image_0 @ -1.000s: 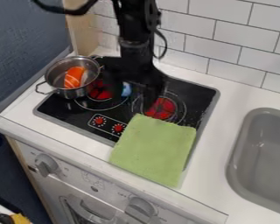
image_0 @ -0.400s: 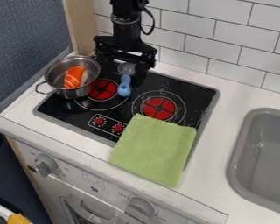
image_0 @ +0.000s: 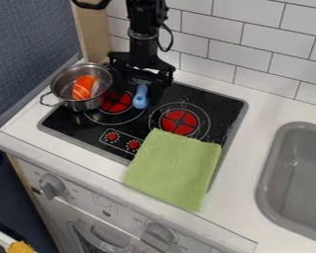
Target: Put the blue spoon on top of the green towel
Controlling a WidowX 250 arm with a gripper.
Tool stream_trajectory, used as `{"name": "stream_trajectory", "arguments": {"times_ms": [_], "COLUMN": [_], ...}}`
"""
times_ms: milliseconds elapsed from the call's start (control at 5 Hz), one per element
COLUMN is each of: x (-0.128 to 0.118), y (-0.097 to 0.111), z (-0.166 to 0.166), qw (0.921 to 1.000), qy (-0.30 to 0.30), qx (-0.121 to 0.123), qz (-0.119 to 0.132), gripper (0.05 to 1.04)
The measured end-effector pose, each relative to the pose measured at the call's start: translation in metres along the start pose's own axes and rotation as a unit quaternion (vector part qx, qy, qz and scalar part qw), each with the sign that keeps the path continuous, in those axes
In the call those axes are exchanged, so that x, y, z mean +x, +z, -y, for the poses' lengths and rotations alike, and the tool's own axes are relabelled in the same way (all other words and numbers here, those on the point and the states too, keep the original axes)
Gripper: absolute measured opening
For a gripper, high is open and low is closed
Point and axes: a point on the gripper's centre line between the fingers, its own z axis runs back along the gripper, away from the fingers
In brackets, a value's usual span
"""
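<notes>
Camera view: gripper (image_0: 138, 90) at upper middle of frame, fingers (image_0: 160, 85) apart around blue spoon (image_0: 140, 98), spoon on black stove top (image_0: 217, 107), not on towel.
Vs. 0.4 s ago, gripper sits a bit lower in frame and hides more of the spoon's bowl; vs. 1.0 s ago, it's higher up and the blue handle is in plain sight. Handle points down-frame between the two red burners; bowl end is up under the gripper. Can't tell if fingers touch spoon. Green towel (image_0: 174, 170) same spot, lower middle, flat over the stove's front edge and white counter (image_0: 243, 197). Metal pot (image_0: 85, 105) with orange-and-white piece (image_0: 84, 87), upper left, unchanged.
</notes>
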Motion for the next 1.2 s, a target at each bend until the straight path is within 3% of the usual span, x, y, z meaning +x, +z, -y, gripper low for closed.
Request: {"name": "stream_trajectory", "arguments": {"times_ms": [200,600,800,1000,1200], "x": [-0.001,-0.005,-0.008,-0.023,-0.062], "y": [-0.007,-0.001,0.005,0.035,0.046], "z": [0.002,0.013,0.015,0.020,0.047], "qw": [0.9999,0.9995,0.9988,0.9969,0.9920], "qy": [-0.003,-0.028,-0.039,-0.051,-0.100], "qx": [-0.007,-0.013,-0.019,-0.032,-0.056], "qz": [-0.009,0.012,0.021,0.051,0.053], "gripper": [0.948,0.430,0.426,0.426,0.426]}}
